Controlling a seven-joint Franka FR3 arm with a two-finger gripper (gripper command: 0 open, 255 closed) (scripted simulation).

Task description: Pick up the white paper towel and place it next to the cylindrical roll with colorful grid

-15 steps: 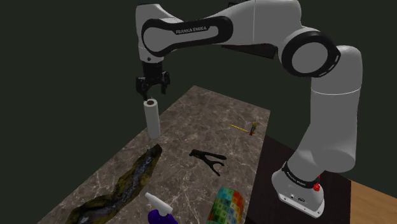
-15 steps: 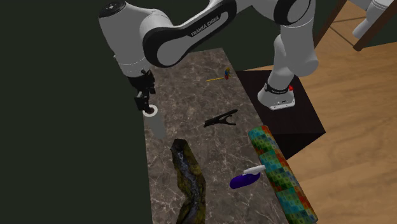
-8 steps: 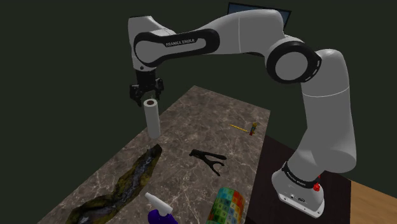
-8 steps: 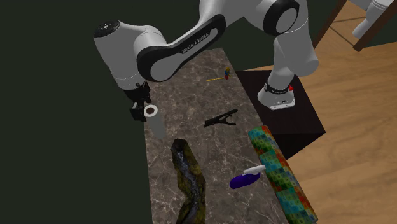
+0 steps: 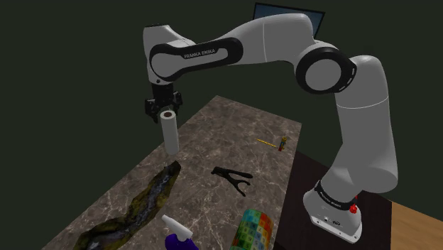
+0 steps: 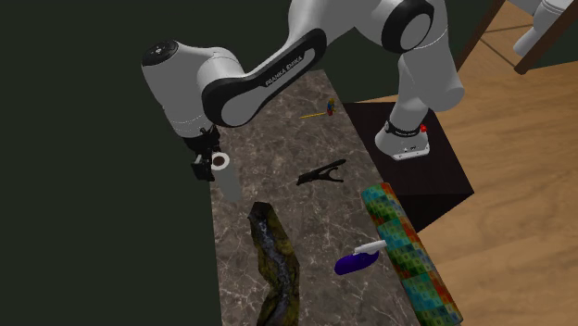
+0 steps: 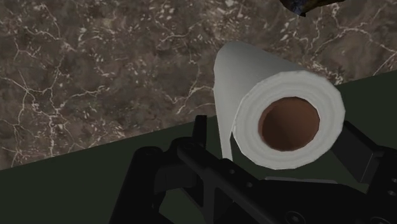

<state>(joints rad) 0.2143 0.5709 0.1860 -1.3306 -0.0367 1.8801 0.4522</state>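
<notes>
We see the gripper [image 5: 162, 111] down over the top of the white paper towel roll [image 5: 169, 133]. The roll stands upright on the marble table [image 5: 234, 131], close to its edge on the shoulder view's left. In the wrist view the black fingers [image 7: 200, 131] stand apart on either side of the roll's top and brown core. A gap shows on one side, so nothing is clasped. The colourful grid roll [image 5: 253, 229] lies well apart at the table's near end, in front of a black clamp [image 5: 233, 176].
</notes>
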